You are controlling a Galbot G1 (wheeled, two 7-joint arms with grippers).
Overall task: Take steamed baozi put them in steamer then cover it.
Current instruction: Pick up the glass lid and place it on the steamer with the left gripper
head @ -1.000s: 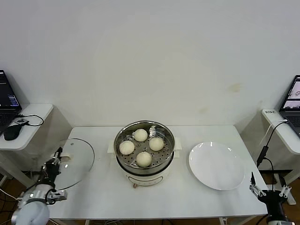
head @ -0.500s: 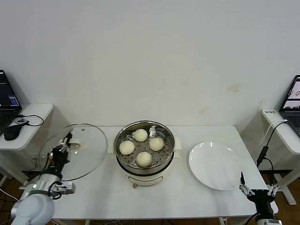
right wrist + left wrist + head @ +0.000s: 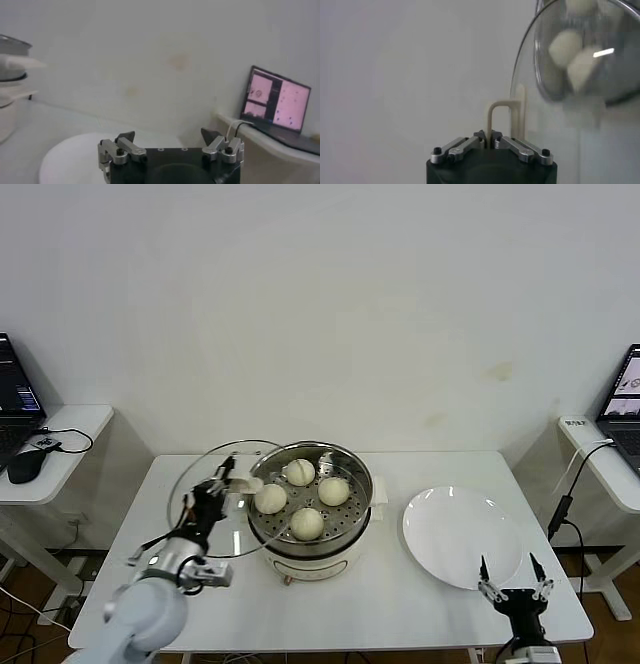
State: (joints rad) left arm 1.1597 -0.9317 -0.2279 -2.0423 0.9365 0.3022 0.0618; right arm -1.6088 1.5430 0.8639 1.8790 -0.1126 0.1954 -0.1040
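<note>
Beside the steamer, on its left, the left claw now carries the cover tilted on edge, its rim overlapping the pot's near-left wall; a second ago the lid hung low off the tabletop's left end, so only lowering it flat seems left. All four steamed baozi sit on the perforated tray. From the left wrist, the claw is pressed together on the cover's cream handle, with buns visible through the glass, though blurred. Still moving left and down at the front right edge near the white plate, the right claw is spread wide and empty, as its wrist view confirms.
</note>
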